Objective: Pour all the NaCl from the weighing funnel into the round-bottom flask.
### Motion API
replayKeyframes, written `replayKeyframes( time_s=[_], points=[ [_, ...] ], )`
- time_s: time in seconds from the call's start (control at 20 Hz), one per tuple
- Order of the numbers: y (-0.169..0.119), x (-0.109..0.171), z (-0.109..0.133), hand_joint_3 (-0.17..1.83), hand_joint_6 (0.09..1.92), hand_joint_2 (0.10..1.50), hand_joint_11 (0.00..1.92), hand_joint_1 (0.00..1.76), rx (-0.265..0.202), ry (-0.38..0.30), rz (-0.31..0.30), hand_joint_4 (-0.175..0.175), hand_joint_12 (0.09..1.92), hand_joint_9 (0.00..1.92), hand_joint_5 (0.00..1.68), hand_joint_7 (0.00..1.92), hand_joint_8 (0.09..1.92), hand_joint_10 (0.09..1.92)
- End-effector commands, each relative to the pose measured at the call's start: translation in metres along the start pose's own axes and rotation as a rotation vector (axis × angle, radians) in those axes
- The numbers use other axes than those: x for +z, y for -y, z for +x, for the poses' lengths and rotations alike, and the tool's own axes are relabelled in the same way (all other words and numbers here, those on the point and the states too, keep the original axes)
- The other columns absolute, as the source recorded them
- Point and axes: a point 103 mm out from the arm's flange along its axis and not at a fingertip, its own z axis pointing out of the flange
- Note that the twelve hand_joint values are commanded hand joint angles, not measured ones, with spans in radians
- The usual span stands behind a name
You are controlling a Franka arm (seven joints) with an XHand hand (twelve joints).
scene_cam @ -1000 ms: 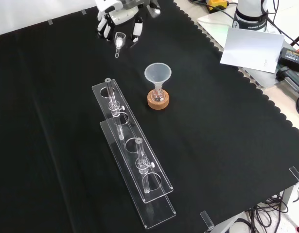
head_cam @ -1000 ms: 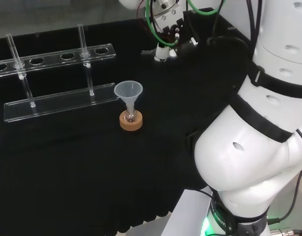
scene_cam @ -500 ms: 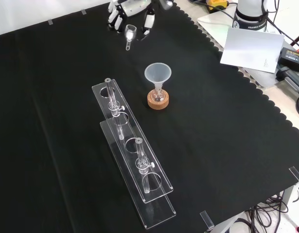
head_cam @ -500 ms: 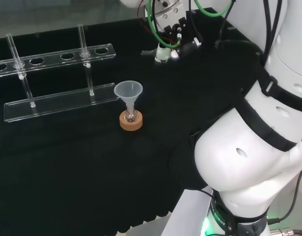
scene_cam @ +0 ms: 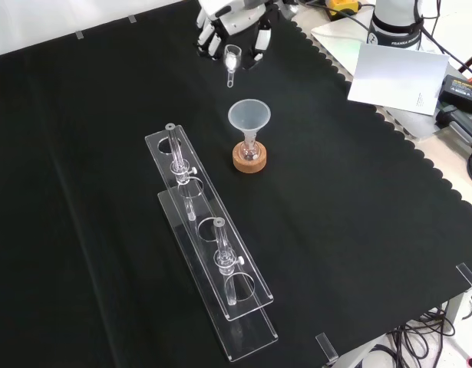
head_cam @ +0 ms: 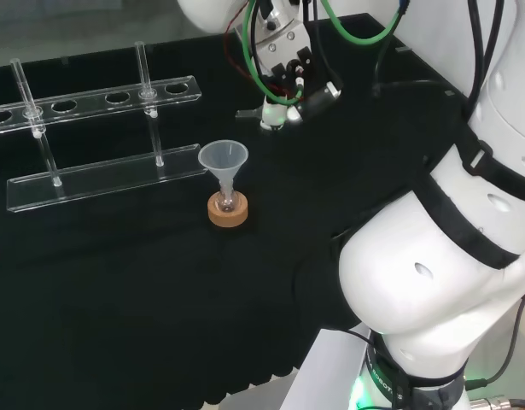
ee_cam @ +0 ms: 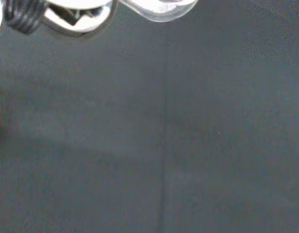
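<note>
Rightward in front view, hand [scene_cam: 234, 17] pinches weighing funnel [scene_cam: 232, 58] (contents indiscernible).

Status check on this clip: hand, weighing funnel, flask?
Hand shut on weighing funnel, held above the cloth. Flask on cork ring, plastic funnel in its neck. Nothing between them.

Counter cloth [scene_cam: 358, 199]: plain black throughout, scalloped along its edge in the front view. Hand [scene_cam: 228, 11]: white with black fingers [scene_cam: 262, 40], holding a clear, colourless weighing funnel [scene_cam: 232, 57]; green and red cables [head_cam: 260, 51] run at the wrist in the head view. Funnel [scene_cam: 249, 117] on the flask: translucent pale grey; stand [scene_cam: 249, 159]: tan cork; tube rack [scene_cam: 212, 264]: clear and colourless; arm links [head_cam: 450, 256]: white with black bands.
</note>
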Motion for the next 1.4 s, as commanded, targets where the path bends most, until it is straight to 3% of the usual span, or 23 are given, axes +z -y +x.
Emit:
replayKeyframes(
  time_s=[0.05, 0.9, 1.4],
  points=[
    [0.011, 0.003, 0.016, 0.53, 0.72, 0.74, 0.89, 1.11, -0.006, 0.031, 0.021, 0.175, 1.00, 1.05, 1.22, 0.66, 0.64, 0.27],
    [0.014, 0.007, 0.031, 0.54, 0.72, 0.74, 0.89, 1.10, -0.020, 0.211, 0.052, 0.175, 1.00, 1.05, 1.22, 0.66, 0.64, 0.27],
    [0.015, 0.008, 0.033, 0.54, 0.73, 0.74, 0.89, 1.10, -0.020, 0.261, 0.061, 0.175, 1.00, 1.05, 1.22, 0.66, 0.64, 0.26]
  ],
)
